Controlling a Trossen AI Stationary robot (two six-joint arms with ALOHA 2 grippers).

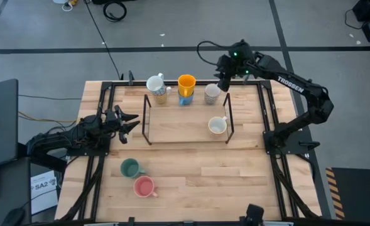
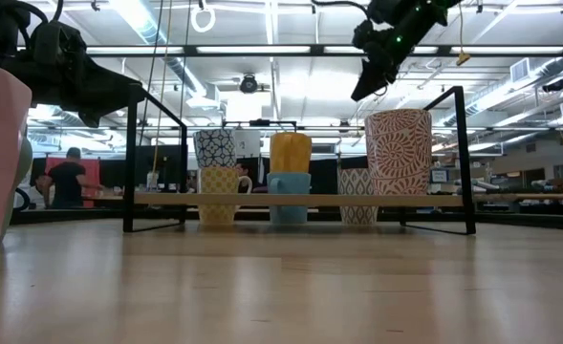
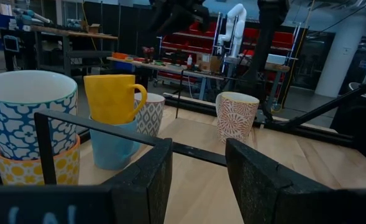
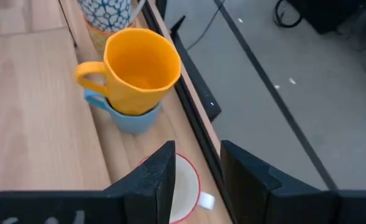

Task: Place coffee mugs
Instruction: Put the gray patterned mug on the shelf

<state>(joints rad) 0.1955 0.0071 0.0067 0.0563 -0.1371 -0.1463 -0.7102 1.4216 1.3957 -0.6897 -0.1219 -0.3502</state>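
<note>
On a wooden desk (image 1: 247, 176), the left gripper (image 1: 129, 122) waits near the left edge, fingers spread and holding nothing. Just inside it, toward the near edge, a green mug (image 1: 130, 167) and a pink mug (image 1: 144, 186) stand loose, not yet placed. Along the far edge runs the row (two stacks and a single): a blue-patterned mug (image 1: 155, 83) on a yellow-patterned mug (image 1: 161, 96), an orange mug (image 1: 186, 83) on a blue mug (image 1: 185, 99), then a grey-patterned mug (image 1: 212, 93). A red-patterned mug (image 1: 217, 125) stands apart, closer to the centre, beside the right post of a black wire frame (image 1: 146, 119). The right gripper (image 1: 223, 84) hovers above the grey-patterned mug, fingers parted around nothing. Judging by this, the right arm is already well clear of the rim and frame bar, so a sideways drift at this height would not topple the orange stack.
</note>
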